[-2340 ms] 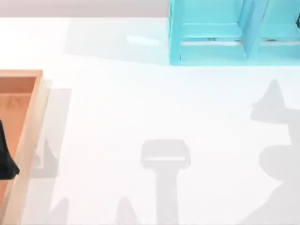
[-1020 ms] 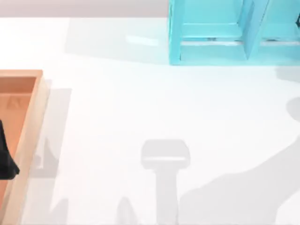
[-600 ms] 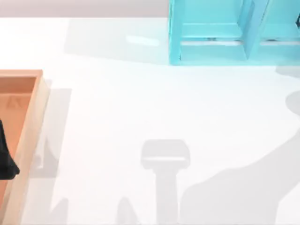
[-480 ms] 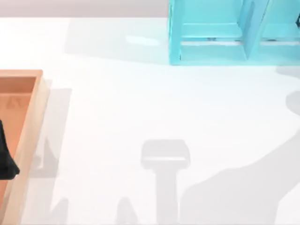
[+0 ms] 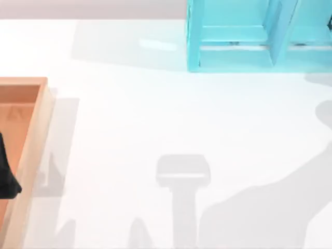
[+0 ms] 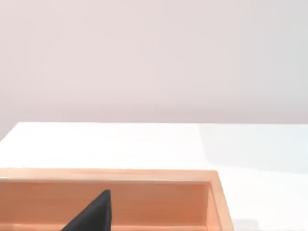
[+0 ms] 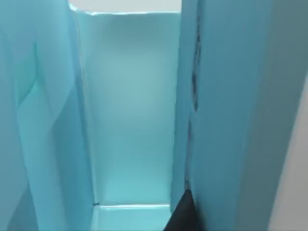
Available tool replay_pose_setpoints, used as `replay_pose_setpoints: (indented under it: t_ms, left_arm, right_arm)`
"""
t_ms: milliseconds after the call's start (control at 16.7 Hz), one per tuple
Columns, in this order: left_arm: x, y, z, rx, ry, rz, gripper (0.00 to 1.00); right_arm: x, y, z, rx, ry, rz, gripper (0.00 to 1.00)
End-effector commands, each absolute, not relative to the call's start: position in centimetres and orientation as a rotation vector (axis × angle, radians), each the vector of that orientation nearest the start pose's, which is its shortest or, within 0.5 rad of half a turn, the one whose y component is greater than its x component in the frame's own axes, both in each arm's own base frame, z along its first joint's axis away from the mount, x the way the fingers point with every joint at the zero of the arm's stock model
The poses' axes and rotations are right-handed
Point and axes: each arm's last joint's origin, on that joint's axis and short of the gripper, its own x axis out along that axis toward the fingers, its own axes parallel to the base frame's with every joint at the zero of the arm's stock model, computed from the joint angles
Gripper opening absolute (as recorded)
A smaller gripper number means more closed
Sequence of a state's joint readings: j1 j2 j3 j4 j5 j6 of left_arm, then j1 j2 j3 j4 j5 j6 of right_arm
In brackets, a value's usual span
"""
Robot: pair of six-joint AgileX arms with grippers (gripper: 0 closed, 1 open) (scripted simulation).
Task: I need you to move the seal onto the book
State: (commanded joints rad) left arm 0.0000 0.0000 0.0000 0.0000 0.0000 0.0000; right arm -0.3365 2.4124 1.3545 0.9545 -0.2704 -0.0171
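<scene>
While the right claw (image 7: 180, 211), jaw state I cannot tell, noses into a bay of the teal shelf unit (image 5: 249, 36), seal and book unlocated, the step reads as searching; next it needs sight of the seal, left claw (image 5: 6, 176) parked over the wooden tray (image 5: 36, 129).

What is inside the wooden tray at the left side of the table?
Inside the wooden tray a dark pointed shape covers part of the bare floor; the rest lies beyond the picture's edge.

White table (image 5: 155, 119): wooden tray (image 5: 32, 148) at left edge of frame, teal shelf unit (image 5: 233, 54) at upper right. Both sit directly on it.
</scene>
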Motion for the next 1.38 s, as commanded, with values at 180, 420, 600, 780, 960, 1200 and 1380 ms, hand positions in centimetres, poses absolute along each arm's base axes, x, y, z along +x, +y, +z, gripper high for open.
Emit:
replay_pose_setpoints:
  t_ms: [180, 420, 600, 780, 960, 1200, 1380]
  left_arm:
    - [10.6, -0.1, 16.0, 0.000, 0.000, 0.000, 1.00]
    - [10.6, -0.1, 16.0, 0.000, 0.000, 0.000, 1.00]
    - [10.6, -0.1, 16.0, 0.000, 0.000, 0.000, 1.00]
    - [10.6, -0.1, 16.0, 0.000, 0.000, 0.000, 1.00]
    - [10.6, -0.1, 16.0, 0.000, 0.000, 0.000, 1.00]
    - [10.6, -0.1, 16.0, 0.000, 0.000, 0.000, 1.00]
    - [10.6, -0.1, 16.0, 0.000, 0.000, 0.000, 1.00]
  right_arm:
    - [46.9, -14.9, 8.1, 0.004, 0.102, -0.038, 0.02]
    - [46.9, -14.9, 8.1, 0.004, 0.102, -0.038, 0.00]
    - [46.9, -14.9, 8.1, 0.004, 0.102, -0.038, 0.00]
    - [46.8, -15.2, 8.2, 0.005, 0.102, -0.042, 0.00]
    - [45.8, -15.1, 9.4, 0.006, 0.134, -0.023, 0.00]
    - [42.5, -15.4, 14.8, 0.003, 0.156, 0.007, 0.00]
    - [38.3, -15.6, 20.9, -0.010, 0.121, 0.004, 0.00]
